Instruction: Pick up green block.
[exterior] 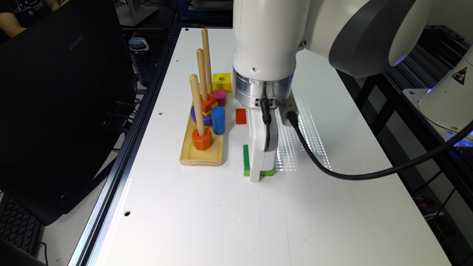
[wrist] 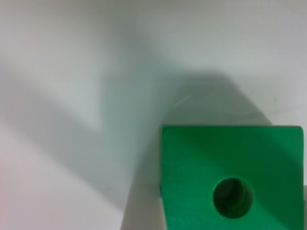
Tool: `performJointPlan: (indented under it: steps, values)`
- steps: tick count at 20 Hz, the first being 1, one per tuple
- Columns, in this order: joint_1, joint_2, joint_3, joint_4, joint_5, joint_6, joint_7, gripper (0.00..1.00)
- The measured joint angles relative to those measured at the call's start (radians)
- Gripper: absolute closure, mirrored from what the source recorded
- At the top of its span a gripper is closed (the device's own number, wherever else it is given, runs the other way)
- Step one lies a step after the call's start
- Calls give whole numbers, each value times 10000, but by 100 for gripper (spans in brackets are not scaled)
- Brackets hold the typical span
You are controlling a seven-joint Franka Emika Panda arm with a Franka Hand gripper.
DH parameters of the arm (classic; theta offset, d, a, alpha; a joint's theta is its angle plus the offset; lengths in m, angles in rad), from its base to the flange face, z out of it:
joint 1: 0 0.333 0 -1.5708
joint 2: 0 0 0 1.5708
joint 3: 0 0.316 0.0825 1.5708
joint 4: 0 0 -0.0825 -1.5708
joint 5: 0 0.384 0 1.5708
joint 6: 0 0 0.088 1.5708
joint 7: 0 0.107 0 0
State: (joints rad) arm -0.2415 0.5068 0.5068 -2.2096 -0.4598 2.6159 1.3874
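The green block (exterior: 246,158) lies flat on the white table (exterior: 207,214), near the middle. It has a dark green top and lighter lime sides. In the wrist view the green block (wrist: 230,177) is seen close up, with its round centre hole. My gripper (exterior: 257,176) is lowered straight onto the block and hides most of it in the exterior view. Whether it is open or shut cannot be made out.
A wooden peg board (exterior: 201,147) with three upright pegs stands toward the exterior view's left of the block, carrying an orange nut (exterior: 201,139). A blue cylinder (exterior: 218,120), a red block (exterior: 241,116) and a yellow block (exterior: 222,81) lie behind. A black cable (exterior: 332,168) trails right.
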Motion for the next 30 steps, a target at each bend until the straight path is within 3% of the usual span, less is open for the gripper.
performJointPlan:
  steps: [3, 4, 26, 28, 30]
  values:
    - [0, 0, 0, 0, 0, 0, 0, 0]
    - [0, 0, 0, 0, 0, 0, 0, 100]
    - [-13, -24, 18, 3, 2, -2, 0, 100]
    - [-59, -207, 111, 1, 46, -94, 0, 100]
    - [-85, -499, 234, -19, 192, -288, -15, 100]
